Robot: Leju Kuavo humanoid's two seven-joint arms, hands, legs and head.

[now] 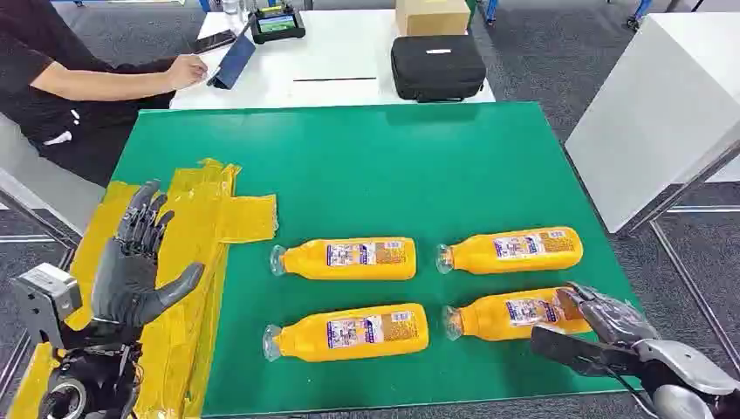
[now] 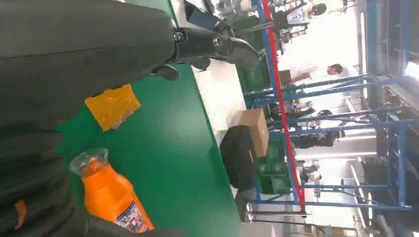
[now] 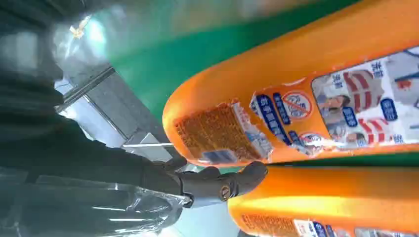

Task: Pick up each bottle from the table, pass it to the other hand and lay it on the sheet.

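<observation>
- Orange bottles, 4 of them, were laid flat on the green table (image 1: 366,157), none on the yellow sheet (image 1: 205,218) yet.
- Right hand (image 1: 611,319) was brought to the near-right bottle (image 1: 510,316), fingers spread around its base, not clamped.
- Left hand (image 1: 135,262) was held open above the sheet.
- Next up, probably: fingers closed, bottle lifted, then passed left.

dark grey robot hand (image 1: 131,266), silver wrist housings.

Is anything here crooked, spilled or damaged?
The yellow sheet is wrinkled and uneven, hanging over the table edge. The four bottles lie in tidy rows, nothing spilled.
</observation>
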